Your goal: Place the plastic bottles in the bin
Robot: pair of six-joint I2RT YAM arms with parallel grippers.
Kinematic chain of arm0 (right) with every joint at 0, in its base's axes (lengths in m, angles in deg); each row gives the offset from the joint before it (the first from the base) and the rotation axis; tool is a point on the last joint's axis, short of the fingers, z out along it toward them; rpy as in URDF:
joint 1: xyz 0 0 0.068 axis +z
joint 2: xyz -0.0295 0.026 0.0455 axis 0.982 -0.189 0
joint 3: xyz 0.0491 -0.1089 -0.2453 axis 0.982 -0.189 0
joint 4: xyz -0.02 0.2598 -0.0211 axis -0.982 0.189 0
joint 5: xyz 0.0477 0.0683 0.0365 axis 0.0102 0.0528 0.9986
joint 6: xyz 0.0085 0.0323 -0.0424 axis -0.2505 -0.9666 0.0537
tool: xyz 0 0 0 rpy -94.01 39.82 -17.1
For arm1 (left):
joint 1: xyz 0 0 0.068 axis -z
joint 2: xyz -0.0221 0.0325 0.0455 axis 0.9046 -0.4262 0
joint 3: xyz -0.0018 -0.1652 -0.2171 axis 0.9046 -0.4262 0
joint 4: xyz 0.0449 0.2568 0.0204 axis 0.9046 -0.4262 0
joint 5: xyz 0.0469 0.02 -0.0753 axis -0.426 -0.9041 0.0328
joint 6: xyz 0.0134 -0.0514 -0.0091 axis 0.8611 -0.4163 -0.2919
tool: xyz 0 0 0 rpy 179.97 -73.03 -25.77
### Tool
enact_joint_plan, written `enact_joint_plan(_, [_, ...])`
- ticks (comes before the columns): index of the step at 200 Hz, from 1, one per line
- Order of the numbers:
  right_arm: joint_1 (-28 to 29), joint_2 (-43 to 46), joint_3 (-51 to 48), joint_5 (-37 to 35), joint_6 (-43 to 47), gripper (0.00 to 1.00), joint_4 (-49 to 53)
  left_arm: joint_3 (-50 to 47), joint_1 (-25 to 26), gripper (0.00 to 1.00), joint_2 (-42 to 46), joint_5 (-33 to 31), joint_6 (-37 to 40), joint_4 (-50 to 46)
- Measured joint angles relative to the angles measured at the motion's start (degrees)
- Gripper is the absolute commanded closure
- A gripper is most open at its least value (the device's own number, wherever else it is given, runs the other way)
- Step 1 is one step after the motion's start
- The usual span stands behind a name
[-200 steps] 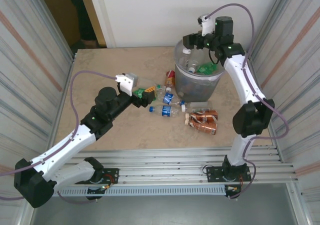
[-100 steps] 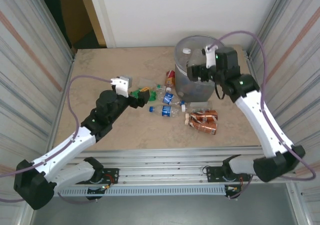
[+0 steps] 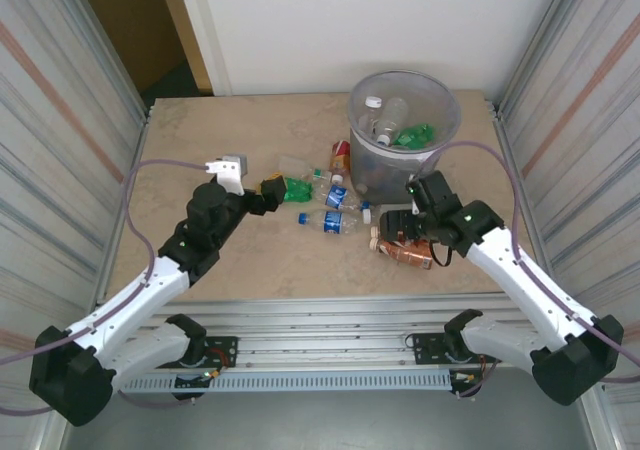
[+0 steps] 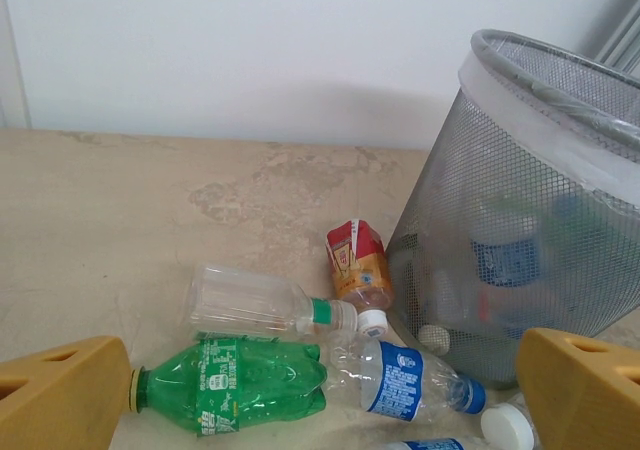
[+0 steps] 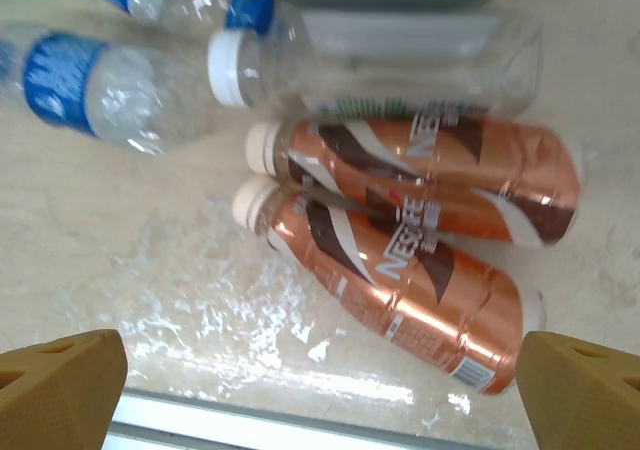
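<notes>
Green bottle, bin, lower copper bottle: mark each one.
green bottle [image 4: 235, 383], left wrist view, mid-body at the label
bin [image 4: 497, 200], left wrist view, mesh wall
lower copper bottle [image 5: 398, 280], right wrist view, middle of its label

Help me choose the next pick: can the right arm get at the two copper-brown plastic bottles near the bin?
Probably yes. The right arm's fingers hover spread wide above the two copper-brown plastic bottles, with nothing lying over them; a clear plastic bottle lies beside the far one.
</notes>
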Motion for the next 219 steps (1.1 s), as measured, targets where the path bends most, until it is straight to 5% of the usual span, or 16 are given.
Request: enact_joint_plan(219, [-3.9,-18.8,-0.2,1.1,-3.4,0.02,0.4,-3.9,-6.1,0.01,2.7,1.7,-6.3,-0.2])
